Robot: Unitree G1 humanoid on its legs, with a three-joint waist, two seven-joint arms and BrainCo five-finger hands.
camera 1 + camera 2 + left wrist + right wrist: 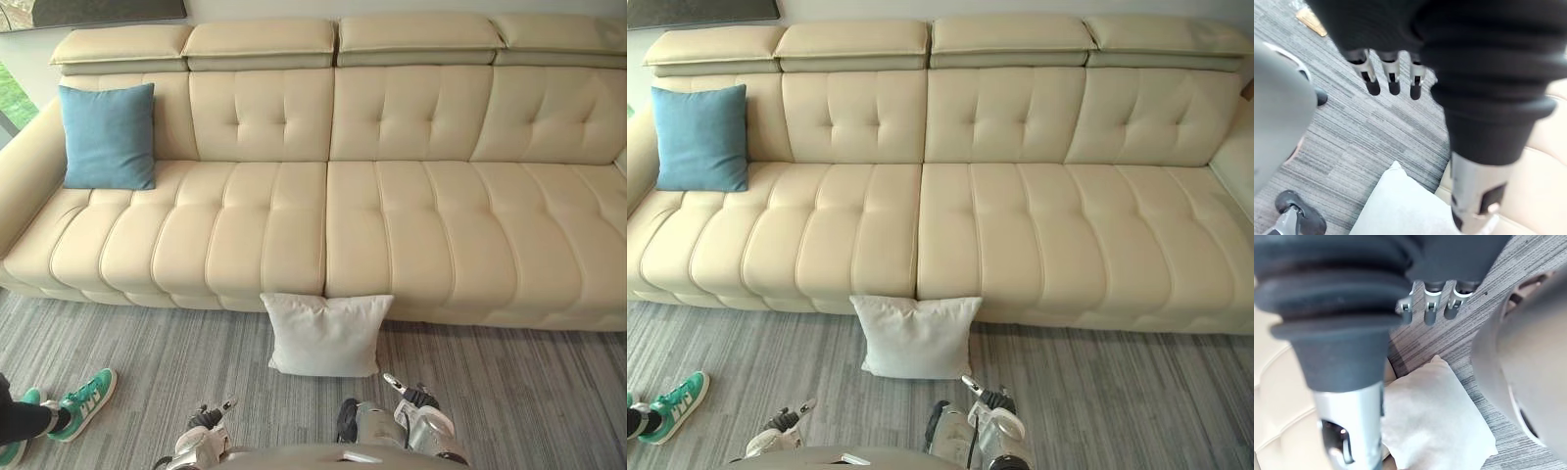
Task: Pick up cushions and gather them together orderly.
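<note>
You've got 2 cushions. Blue cushion stands at the sofa's left end, against the backrest. Left hand: fingers straight, side by side. White cushion is on the carpet, leaning on the sofa front. Right hand: same, fingers loose.

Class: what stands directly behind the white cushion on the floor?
The sofa: the white cushion stands against its front, where two seat sections meet. The strip of sofa front it covers is hidden.
</note>
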